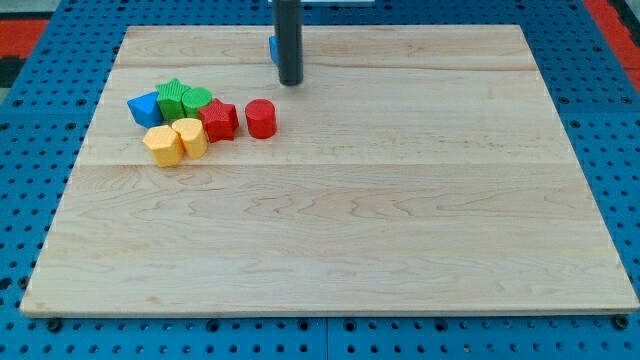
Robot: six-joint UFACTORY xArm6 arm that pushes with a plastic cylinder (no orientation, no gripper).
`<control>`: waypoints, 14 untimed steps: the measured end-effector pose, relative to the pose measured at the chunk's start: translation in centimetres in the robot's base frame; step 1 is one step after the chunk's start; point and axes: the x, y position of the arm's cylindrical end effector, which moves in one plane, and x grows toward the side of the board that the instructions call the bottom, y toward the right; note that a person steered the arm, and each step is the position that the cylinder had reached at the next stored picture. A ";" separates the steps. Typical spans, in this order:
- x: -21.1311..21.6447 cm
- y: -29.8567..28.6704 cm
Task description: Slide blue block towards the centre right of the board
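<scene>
A blue block [272, 48] sits near the view's top centre of the wooden board [330, 230], mostly hidden behind my rod; only a sliver of it shows on the rod's left. My tip [290, 82] stands just to the right of and slightly below this block, touching or nearly touching it. A second blue block [144, 108], wedge-like, lies at the left end of a cluster at the view's upper left.
The cluster holds a green star-shaped block [173, 97], a green rounded block [196, 100], a red star-like block [219, 120], a red cylinder [260, 118] and two yellow blocks [162, 146] [190, 136]. A blue pegboard [620, 150] surrounds the board.
</scene>
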 end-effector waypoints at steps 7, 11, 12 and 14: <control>-3.4 4.4; -8.4 -3.5; -8.2 -0.4; -8.1 8.6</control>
